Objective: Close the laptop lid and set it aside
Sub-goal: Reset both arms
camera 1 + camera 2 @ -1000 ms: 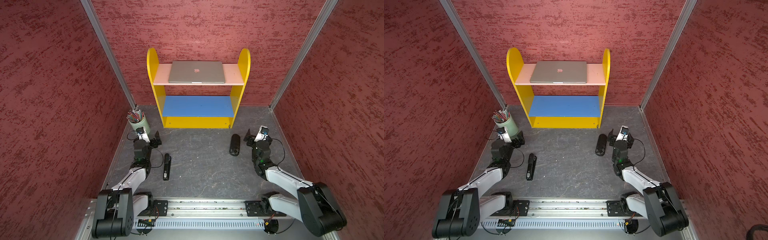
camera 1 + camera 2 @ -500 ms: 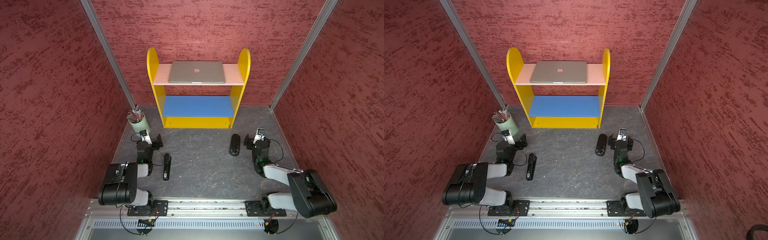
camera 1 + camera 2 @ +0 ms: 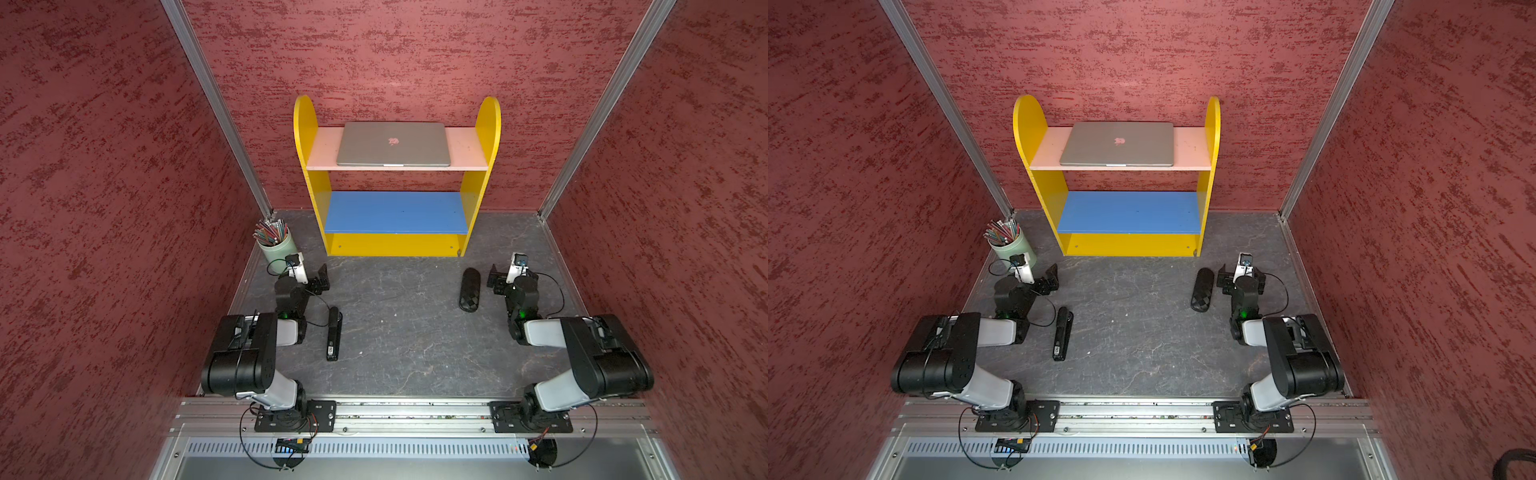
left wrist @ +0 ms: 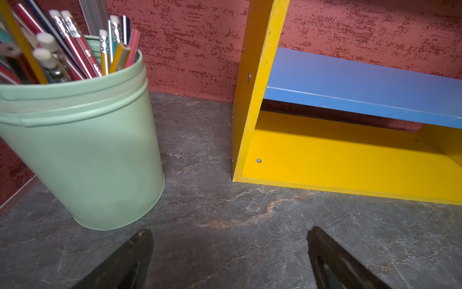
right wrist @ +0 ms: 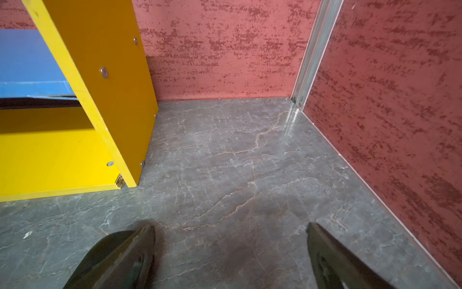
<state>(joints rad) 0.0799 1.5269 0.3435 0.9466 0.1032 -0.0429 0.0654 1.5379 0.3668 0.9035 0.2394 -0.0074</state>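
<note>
Two pincers, both spread wide and empty. At the far left stands a pale green cup of pencils (image 3: 277,249), with the left gripper (image 4: 230,230) near it. To the right lies a slim black bar (image 3: 333,334). The thin silver-grey metal laptop (image 3: 393,144), its lid (image 3: 1119,143) shut, lies flat on the pink top board (image 3: 465,145) of the yellow shelf unit (image 3: 305,124) at the far wall. A black oval case (image 3: 469,289) lies just left of the right gripper (image 5: 230,225).

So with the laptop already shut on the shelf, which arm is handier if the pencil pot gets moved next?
Left, most likely. The left pincer sits open right beside the pencil pot, which fills much of its wrist view; the right pincer is across the floor.
</note>
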